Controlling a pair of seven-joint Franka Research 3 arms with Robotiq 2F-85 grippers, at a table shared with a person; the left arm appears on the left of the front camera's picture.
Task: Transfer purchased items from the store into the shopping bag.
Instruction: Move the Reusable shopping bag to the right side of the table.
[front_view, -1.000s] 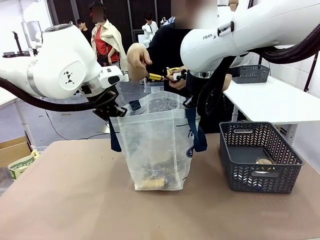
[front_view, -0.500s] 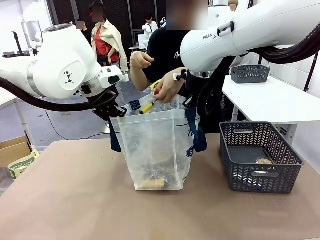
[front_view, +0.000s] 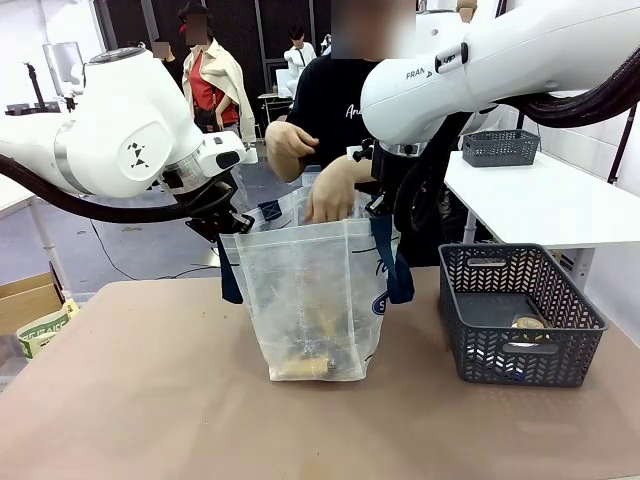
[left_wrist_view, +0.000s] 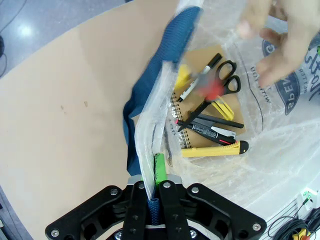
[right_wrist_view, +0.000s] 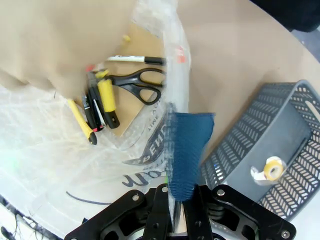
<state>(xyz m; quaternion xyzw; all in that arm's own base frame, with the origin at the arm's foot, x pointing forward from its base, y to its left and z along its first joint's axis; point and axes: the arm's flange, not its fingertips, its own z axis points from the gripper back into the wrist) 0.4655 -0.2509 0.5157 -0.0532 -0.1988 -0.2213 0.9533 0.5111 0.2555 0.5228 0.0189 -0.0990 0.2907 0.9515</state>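
Here left gripper (left_wrist_view: 154, 172) and right gripper (right_wrist_view: 176, 194) each pinch one shopping bag (front_view: 300, 290), one spread, empty hand (front_view: 326, 200) inside.

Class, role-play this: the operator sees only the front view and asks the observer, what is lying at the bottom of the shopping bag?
Observer: Black-handled scissors on a brown spiral notebook.
Operator: Anything yellow down there?
Observer: A yellow utility knife beside black markers.
Operator: How is the right gripper holding?
Observer: Its jaws are shut on the navy strap handle.
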